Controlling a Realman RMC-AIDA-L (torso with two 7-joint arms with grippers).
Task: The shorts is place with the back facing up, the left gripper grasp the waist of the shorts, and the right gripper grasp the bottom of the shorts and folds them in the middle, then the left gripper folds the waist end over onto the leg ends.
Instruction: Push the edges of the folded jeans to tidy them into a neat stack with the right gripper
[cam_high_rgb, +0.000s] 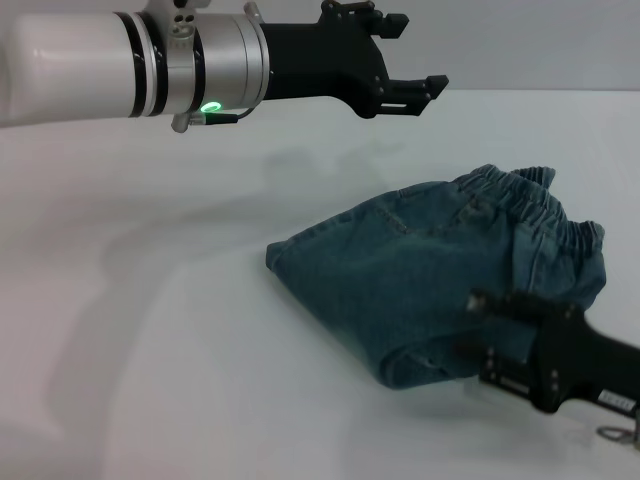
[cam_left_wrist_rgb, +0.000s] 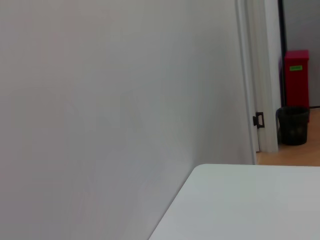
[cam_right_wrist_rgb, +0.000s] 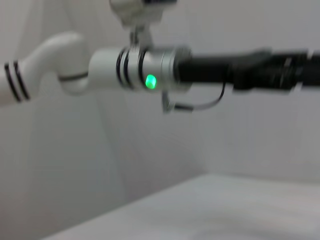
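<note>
The shorts lie folded into a compact blue-green denim bundle on the white table, right of centre. Their ruffled elastic waist is at the far right of the bundle. I cannot make out the leg ends. My left gripper hangs high above the table, up and to the left of the shorts, open and holding nothing. The left arm, with its green light, also crosses the right wrist view. My right gripper reaches in from the lower right, over the near right part of the shorts.
In the left wrist view I see a white wall, a corner of the table, a door frame, a black bin and a red box beyond it.
</note>
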